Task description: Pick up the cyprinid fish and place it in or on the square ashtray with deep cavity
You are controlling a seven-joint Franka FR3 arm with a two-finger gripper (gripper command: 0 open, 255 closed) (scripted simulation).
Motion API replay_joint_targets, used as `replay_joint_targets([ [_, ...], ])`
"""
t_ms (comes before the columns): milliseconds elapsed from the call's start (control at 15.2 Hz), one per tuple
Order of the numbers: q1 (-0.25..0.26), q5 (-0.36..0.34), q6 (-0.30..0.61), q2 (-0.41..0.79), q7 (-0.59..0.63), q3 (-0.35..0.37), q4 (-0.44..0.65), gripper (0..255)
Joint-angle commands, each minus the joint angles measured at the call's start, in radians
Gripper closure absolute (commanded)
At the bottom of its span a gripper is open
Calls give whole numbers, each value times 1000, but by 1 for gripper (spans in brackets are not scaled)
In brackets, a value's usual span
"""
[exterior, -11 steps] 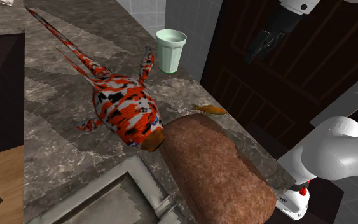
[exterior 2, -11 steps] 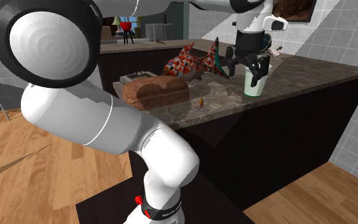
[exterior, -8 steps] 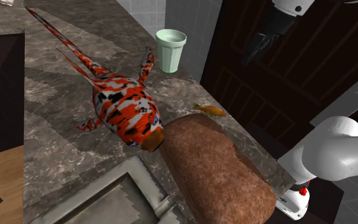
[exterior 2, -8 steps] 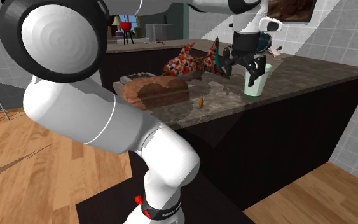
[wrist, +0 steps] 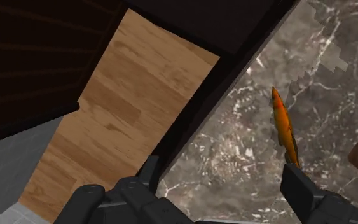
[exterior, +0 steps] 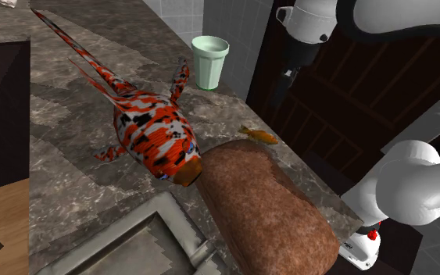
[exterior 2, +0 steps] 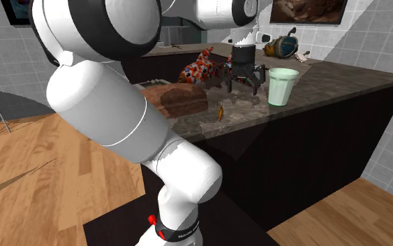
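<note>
Orange and slim, the cyprinid fish (exterior: 259, 135) lies flat on the dark marbled desk (exterior: 69, 176), close to its front edge and just beside one end of the brown bread loaf (exterior: 266, 211). The black fingers (wrist: 301, 191) stand apart above the desk, holding nothing. In the wrist view the fish lies close by one finger rather than midway between the pair, and the other finger hangs past the desk's edge, over the wood floor (wrist: 107, 121). The step in hand looks like the approach. I judge the hand should slide inward until the fish sits centred, then descend and close across the thin body, which lies crosswise to the closing line. The body is low, so the tips likely need to come almost to the stone. Room is tight, with the drop on one side and the loaf on the other. The grey square ashtray (exterior: 185, 228) sits beside the loaf toward its other end, so the carry probably goes up and over. The pale green cup (exterior: 210, 62) and the big red, white and black fish figure (exterior: 154, 134) stand clear.
</note>
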Motion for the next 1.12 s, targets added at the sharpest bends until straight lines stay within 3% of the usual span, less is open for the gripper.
replay_joint_targets([
  [0, 35, -15, 14, 32, -24, 46, -10, 0],
  [396, 126, -67, 39, 122, -92, 168, -30, 0],
  [1056, 125, -71, 143, 128, -89, 165, -128, 0],
])
